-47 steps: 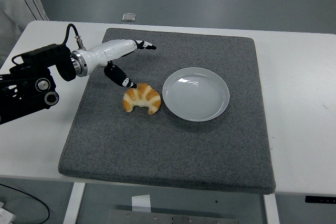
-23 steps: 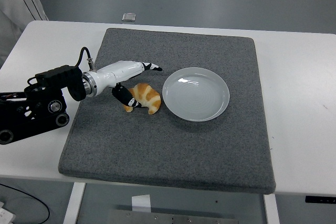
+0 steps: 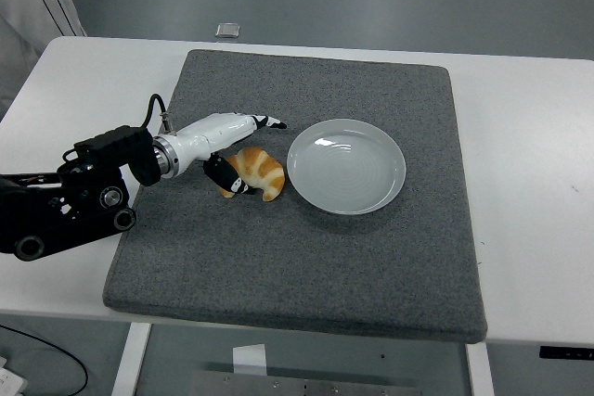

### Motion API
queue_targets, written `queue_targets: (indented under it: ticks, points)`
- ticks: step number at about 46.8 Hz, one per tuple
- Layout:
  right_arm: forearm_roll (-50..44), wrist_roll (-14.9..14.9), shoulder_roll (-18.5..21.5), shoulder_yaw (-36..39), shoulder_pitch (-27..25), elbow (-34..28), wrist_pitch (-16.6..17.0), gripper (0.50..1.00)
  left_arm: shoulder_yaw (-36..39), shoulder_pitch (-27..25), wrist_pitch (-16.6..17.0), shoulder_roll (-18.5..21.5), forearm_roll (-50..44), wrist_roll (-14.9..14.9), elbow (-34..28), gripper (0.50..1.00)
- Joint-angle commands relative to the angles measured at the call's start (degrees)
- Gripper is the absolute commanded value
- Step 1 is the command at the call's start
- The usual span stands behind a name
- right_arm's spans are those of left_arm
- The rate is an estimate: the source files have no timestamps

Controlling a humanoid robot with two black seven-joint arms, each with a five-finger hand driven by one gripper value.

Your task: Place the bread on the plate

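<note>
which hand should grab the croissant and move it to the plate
Left. The left hand is already at the croissant, thumb against its left end and fingers reaching over it, with the plate just beside. The right arm is out of view.

- My left hand (image 3: 230, 147) reaches in from the left over the grey mat (image 3: 306, 266), white shell up, fingers spread.
- My thumb (image 3: 223, 173) presses against the left end of the bread (image 3: 255, 173); my upper fingers (image 3: 267, 121) extend just above it, not closed round it.
- The bread is a golden croissant lying flat on the mat, curved side toward the table's far edge.
- The plate is white, round, just right of the bread; a narrow strip of mat shows between them.
- The mat lies on the white table (image 3: 529, 164).
- A small grey object (image 3: 227, 31) sits beyond the table's far edge; I cannot tell what it is.
</note>
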Motion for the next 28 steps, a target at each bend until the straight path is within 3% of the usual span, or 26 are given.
queue_targets:
  ticks: [1, 28]
  points:
    - [0.00, 0.00, 0.00, 0.00, 0.00, 0.00, 0.00, 0.932, -0.02, 0.01, -0.01, -0.59, -0.09, -0.01, 0.39, 0.996]
    - [0.00, 0.00, 0.00, 0.00, 0.00, 0.00, 0.00, 0.932, 2.88, -0.25, -0.89, -1.47, -0.17, -0.09, 1.54, 0.996]
